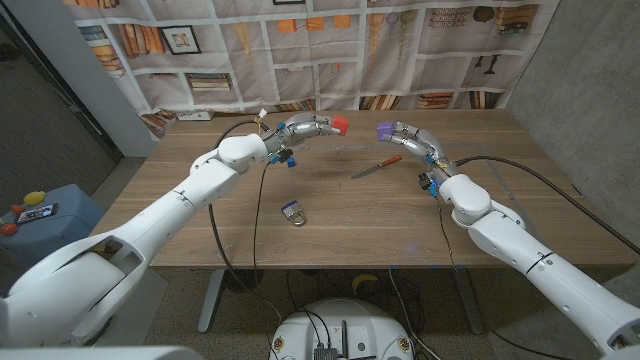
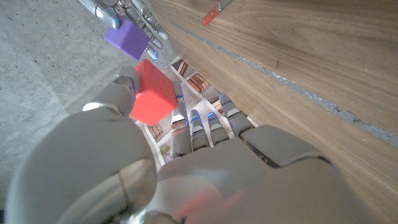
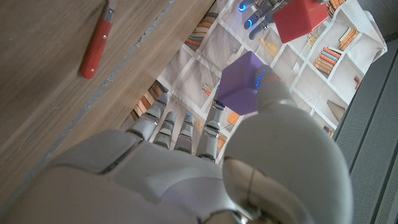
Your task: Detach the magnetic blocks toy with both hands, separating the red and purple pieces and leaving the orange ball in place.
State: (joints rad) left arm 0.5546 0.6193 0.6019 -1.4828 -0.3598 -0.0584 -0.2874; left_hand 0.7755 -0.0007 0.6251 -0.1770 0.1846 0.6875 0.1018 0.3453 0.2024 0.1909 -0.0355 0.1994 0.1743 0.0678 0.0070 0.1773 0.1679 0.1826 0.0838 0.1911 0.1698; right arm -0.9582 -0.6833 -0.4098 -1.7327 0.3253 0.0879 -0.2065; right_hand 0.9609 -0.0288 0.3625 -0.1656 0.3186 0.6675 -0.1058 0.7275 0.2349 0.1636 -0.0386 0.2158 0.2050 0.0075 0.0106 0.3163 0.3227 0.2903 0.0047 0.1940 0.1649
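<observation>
My left hand (image 1: 305, 128) is raised over the far middle of the table and pinches a red block (image 1: 339, 124) at its fingertips. My right hand (image 1: 408, 134) faces it and pinches a purple block (image 1: 384, 130). A small gap separates the two blocks. In the left wrist view the red block (image 2: 152, 93) sits against my thumb, with the purple block (image 2: 127, 38) beyond it in the other hand. The right wrist view shows the purple block (image 3: 244, 83) close up and the red block (image 3: 298, 18) further off. I see no orange ball.
A red-handled knife (image 1: 376, 166) lies on the wooden table (image 1: 330, 225) below the blocks, also seen as the knife (image 3: 96, 46) and the knife (image 2: 212, 12). A small metal-and-blue object (image 1: 293, 213) lies near the table's middle. A bookshelf-print backdrop hangs behind the far edge.
</observation>
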